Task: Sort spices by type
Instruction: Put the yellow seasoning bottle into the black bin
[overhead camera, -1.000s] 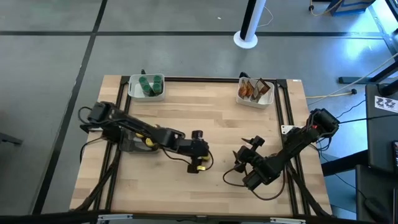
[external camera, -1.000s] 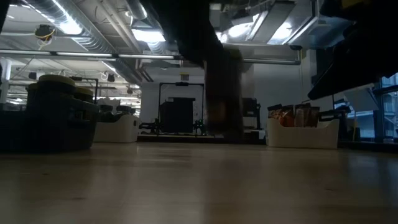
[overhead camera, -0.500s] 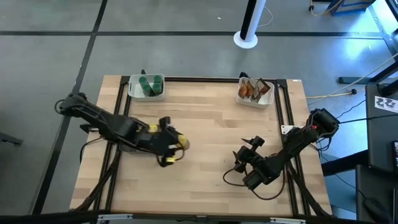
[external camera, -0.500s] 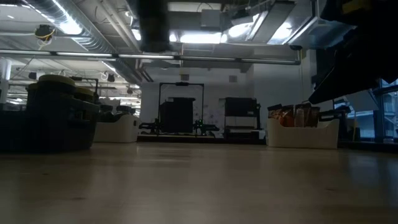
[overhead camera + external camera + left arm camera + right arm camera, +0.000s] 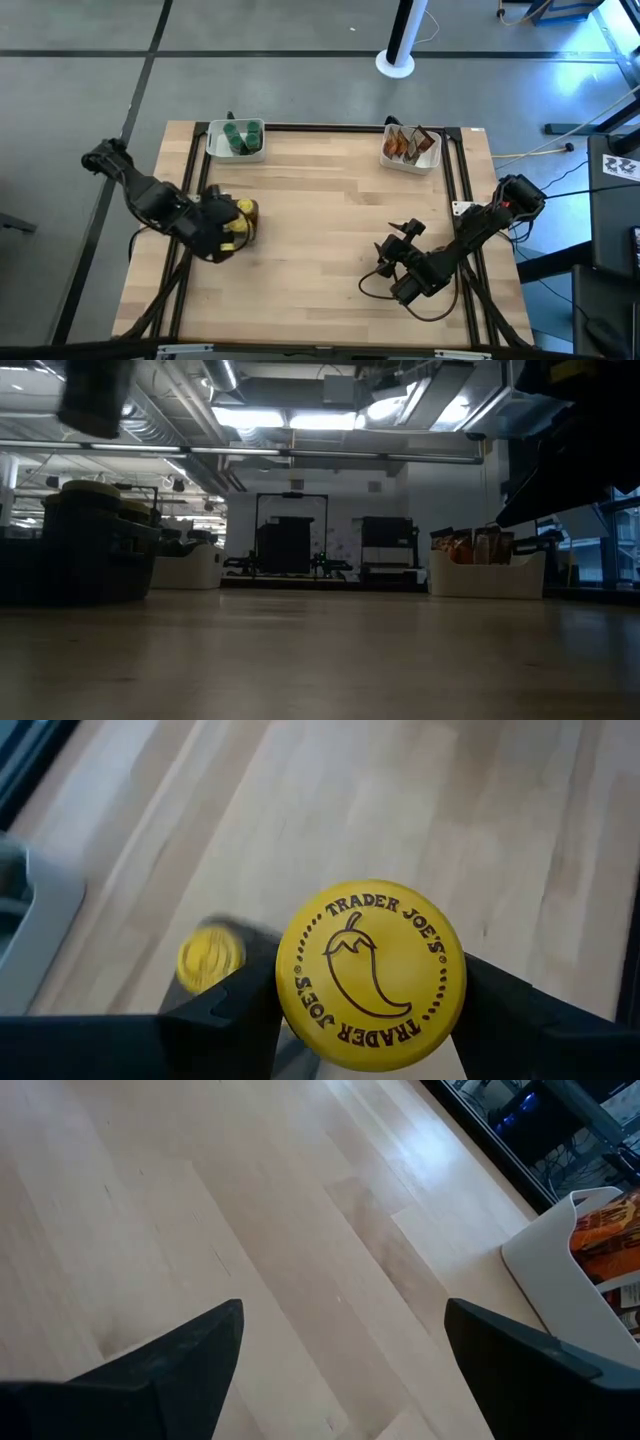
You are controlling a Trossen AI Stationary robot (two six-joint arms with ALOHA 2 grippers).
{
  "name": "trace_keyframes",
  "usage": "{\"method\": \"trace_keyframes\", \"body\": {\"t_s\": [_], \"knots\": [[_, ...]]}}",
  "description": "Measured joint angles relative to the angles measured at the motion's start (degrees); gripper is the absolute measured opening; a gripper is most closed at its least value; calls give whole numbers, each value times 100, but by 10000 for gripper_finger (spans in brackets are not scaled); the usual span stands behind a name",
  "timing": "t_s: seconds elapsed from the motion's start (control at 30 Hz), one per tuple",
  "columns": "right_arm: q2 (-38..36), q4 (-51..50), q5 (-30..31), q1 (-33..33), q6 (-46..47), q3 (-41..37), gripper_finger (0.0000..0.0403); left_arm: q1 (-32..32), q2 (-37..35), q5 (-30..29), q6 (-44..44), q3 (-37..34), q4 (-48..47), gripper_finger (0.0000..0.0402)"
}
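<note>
Jaws of the left gripper (image 5: 236, 224) were clamped on a yellow-lidded jar (image 5: 243, 214) above the desk's (image 5: 340, 200) left side, near the dark tray. The right gripper (image 5: 397, 252) hung over the desk's right half, jaws apart and holding nothing. At the far edge stood two white trays: the left one (image 5: 236, 140) held green-lidded jars (image 5: 241, 134), about three, and the right one (image 5: 411, 148) held brown-orange packets (image 5: 404, 142).

Seen from desk height, the packet tray (image 5: 486, 574) stood at the right.

From the left wrist, the jaws pressed both sides of the yellow lid (image 5: 370, 974); a second yellow lid (image 5: 210, 958) showed below, blurred.

From the right wrist, the wide-apart fingers (image 5: 180, 1365) framed bare desk, with the packet tray (image 5: 560, 1270) just beyond.
</note>
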Motion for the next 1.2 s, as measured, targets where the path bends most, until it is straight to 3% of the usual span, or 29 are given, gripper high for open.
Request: {"method": "trace_keyframes", "body": {"t_s": [0.17,0.57,1.2], "knots": [[0,7,4,0,0,0,347,-370,-5,9,-712,-151,-486,215],[0,7,7,0,-2,-2,347,-835,2,179,-1604,-1221,-479,215],[0,26,50,0,-2,-2,347,-928,-34,-35,-2155,-2517,138,215]]}}
